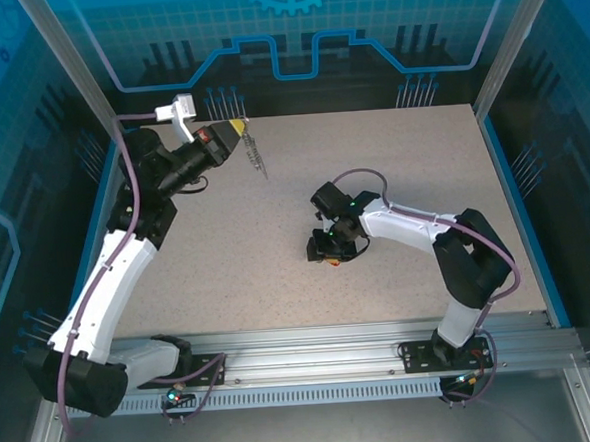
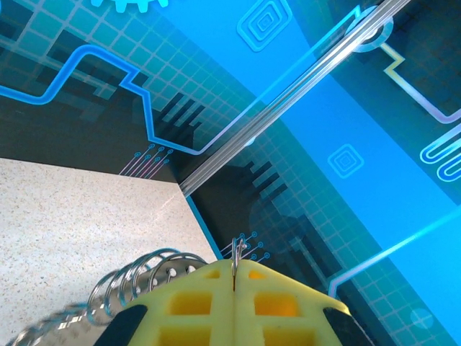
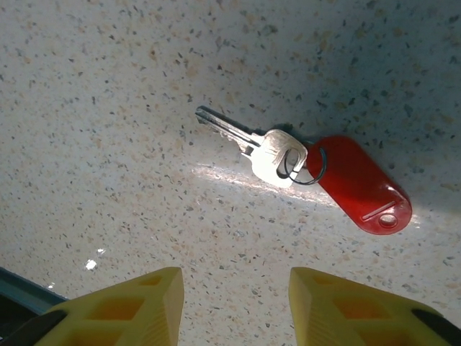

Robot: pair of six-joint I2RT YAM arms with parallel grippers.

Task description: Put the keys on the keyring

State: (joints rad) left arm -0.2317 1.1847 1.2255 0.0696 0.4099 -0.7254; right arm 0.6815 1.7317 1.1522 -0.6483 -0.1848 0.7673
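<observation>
One of the keys (image 3: 248, 146) lies flat on the speckled table, a silvery key joined by a small dark ring to a red plastic tag (image 3: 360, 185). My right gripper (image 3: 234, 303) hovers just short of it, open, with bare table between its yellow fingers (image 3: 137, 303). In the top view the right gripper (image 1: 329, 251) points down at mid-table. My left gripper (image 2: 234, 270) is shut on a thin wire part of the keyring (image 2: 144, 277), whose row of silvery rings hangs to its left. In the top view the left gripper (image 1: 238, 132) holds the keyring (image 1: 257, 156) above the table's far left.
The table (image 1: 392, 165) is walled by blue panels and aluminium posts (image 1: 76, 74) at the back corners. The left gripper sits well away from the back left post. A rail (image 1: 313, 355) with both arm bases runs along the near edge.
</observation>
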